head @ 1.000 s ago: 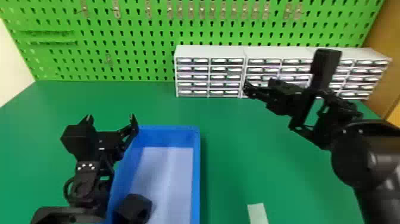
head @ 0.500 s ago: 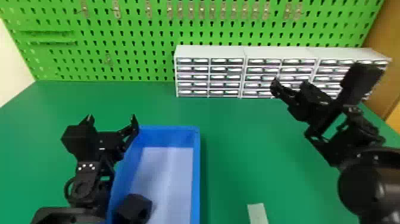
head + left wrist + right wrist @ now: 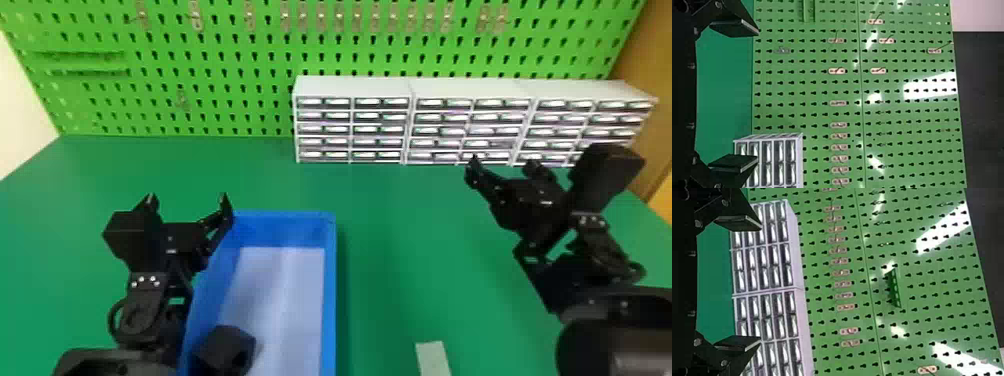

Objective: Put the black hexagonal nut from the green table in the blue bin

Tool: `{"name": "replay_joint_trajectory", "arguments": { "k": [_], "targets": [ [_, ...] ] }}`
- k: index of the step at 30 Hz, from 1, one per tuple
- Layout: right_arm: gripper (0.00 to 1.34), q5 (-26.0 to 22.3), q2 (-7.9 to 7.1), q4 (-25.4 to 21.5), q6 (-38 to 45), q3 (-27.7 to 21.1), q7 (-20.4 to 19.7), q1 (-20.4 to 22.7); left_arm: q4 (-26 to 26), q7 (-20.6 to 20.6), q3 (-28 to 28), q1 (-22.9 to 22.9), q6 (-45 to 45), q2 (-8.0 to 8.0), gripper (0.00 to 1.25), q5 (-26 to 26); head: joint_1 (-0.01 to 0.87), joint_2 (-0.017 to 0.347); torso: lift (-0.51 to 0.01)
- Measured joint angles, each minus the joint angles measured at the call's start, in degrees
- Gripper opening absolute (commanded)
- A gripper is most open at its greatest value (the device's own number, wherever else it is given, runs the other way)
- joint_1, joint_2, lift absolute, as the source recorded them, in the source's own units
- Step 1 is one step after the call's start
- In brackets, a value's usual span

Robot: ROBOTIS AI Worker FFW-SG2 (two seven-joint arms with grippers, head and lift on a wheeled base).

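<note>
In the head view the black hexagonal nut (image 3: 223,350) lies inside the blue bin (image 3: 328,300), at its near left corner, partly behind the left arm. My left gripper (image 3: 189,202) stands open above the bin's left side, with nothing between its fingers. On the right, my right gripper (image 3: 502,167) is open and empty over the green table, in front of the drawer cabinets. Each wrist view has its own two fingers well apart: the left gripper (image 3: 755,98) faces the pegboard, and the right gripper (image 3: 760,282) faces the cabinets and pegboard.
White drawer cabinets (image 3: 352,87) line the back right of the green table (image 3: 400,215), before a green pegboard (image 3: 210,60). A pale flat strip (image 3: 433,357) lies at the near edge, right of the bin.
The right arm has first swung right and then turned, its gripper drawing back from above the table's middle. My left gripper, the nut and the bin have stayed where they were.
</note>
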Motion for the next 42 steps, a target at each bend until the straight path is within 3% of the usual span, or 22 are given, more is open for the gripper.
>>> {"name": "replay_joint_trajectory", "arguments": {
  "k": [15, 42],
  "targets": [
    [1.07, 6.7, -0.91, 1.9, -7.2, 3.1, -5.2, 5.7, 0.0, 0.0, 0.0, 0.3, 0.0, 0.0, 1.1, 0.2, 0.657, 0.057, -0.095],
    [1.07, 8.2, -1.13, 3.9, -10.9, 4.8, -6.8, 8.0, 0.0, 0.0, -0.6, 0.5, 0.0, 0.0, 1.1, 0.2, 0.657, 0.057, -0.095]
  ]
}}
